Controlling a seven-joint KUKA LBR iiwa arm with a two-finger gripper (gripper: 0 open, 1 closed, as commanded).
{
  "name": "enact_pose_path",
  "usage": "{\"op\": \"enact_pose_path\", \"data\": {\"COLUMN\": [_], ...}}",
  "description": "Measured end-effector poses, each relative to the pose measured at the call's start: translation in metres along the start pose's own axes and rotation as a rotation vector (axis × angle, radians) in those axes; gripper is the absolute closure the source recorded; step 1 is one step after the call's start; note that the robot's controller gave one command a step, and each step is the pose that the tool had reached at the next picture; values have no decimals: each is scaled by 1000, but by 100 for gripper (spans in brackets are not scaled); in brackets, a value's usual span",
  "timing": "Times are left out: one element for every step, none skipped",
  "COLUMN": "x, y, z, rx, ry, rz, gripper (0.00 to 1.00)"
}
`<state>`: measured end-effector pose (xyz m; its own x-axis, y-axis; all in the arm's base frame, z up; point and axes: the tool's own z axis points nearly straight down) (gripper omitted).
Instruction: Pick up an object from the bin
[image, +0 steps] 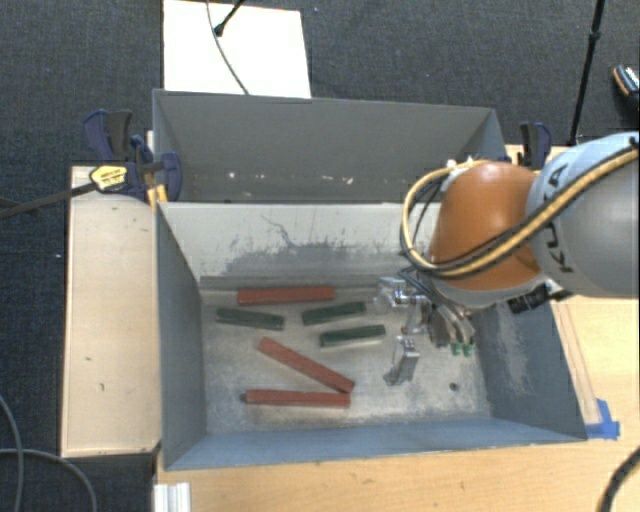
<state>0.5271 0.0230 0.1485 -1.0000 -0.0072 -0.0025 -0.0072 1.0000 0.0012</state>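
Approach step, I judge: claw (402, 366) hangs low over bare bin (440, 398) floor. How far open, I cannot tell; nothing seen held. Green stick (352, 336) lies just view-left of it; next move calls for shifting over that.

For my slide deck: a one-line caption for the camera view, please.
Gripper inside the grey bin, right of three red sticks and three green sticks.

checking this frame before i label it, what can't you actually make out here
Camera view: the bin's right rear corner, hidden behind the orange cover and arm.
Camera view: small green bits beside the claw, too small to tell whether they are robot parts or loose things.
Camera view: whether the claw touches the bin floor or hangs above it; height is unreadable from above.
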Motion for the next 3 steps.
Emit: {"op": "enact_pose_path", "data": {"x": [-58, -60, -60], "y": [17, 17, 30], "z": [79, 74, -76], "rx": [0, 0, 1], "ry": [-2, -9, -9], "rz": [-195, -192, -181], "gripper": [0, 100, 100]}}
